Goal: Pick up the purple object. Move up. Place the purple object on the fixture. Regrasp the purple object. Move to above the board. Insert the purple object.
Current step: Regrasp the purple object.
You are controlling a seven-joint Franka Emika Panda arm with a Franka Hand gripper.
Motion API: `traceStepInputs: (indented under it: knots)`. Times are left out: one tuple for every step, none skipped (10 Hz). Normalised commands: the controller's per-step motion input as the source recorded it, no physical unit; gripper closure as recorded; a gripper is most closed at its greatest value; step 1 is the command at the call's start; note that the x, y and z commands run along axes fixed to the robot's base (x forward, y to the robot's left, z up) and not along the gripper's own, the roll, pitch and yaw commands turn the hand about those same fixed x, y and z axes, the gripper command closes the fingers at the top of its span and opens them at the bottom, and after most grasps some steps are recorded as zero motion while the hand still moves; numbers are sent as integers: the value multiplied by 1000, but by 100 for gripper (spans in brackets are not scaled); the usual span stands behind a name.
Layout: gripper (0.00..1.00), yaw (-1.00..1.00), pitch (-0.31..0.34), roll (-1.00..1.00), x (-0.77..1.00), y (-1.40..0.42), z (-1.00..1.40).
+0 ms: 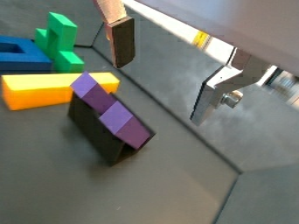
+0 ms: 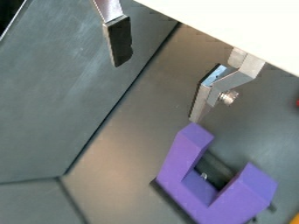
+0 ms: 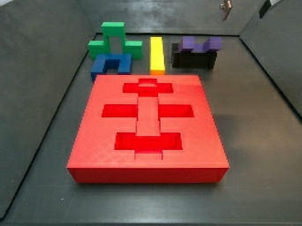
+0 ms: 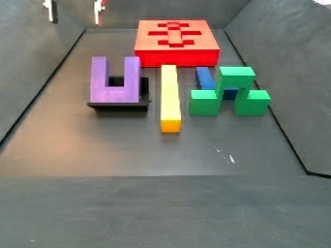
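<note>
Purple obj [image 2: 211, 179] on fixture [image 4: 119, 105]; tool [image 2: 163, 66] above, open.

No readable text, label or number shows anywhere.

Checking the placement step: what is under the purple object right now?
The black fixture is under the purple object, which rests tilted on its top. Most of the fixture's top is covered, so the seating is hidden. The gripper hangs open and empty, apart from it.
</note>
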Motion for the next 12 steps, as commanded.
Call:
traceStepInputs:
  knots:
    - [0,203,106,1000,20,-66,-177]
    - [0,211,126,974,0,-34,-274]
    - [0,217,140,891,0,-11,-340]
    - [0,226,160,803,0,0,-397]
    - [0,211,169,706,0,0,-474]
    - [0,149,146,406,0,0,-397]
    - [0,0,0,3,6,0,-37]
    - [0,197,314,-89,326,60,-246]
    - [0,286,503,-69,417,86,-237]
    - [0,251,517,-77,386,146,-214]
    - [0,94,186,-91,109,94,-69]
    - [0,94,0,-37,0,54,-109]
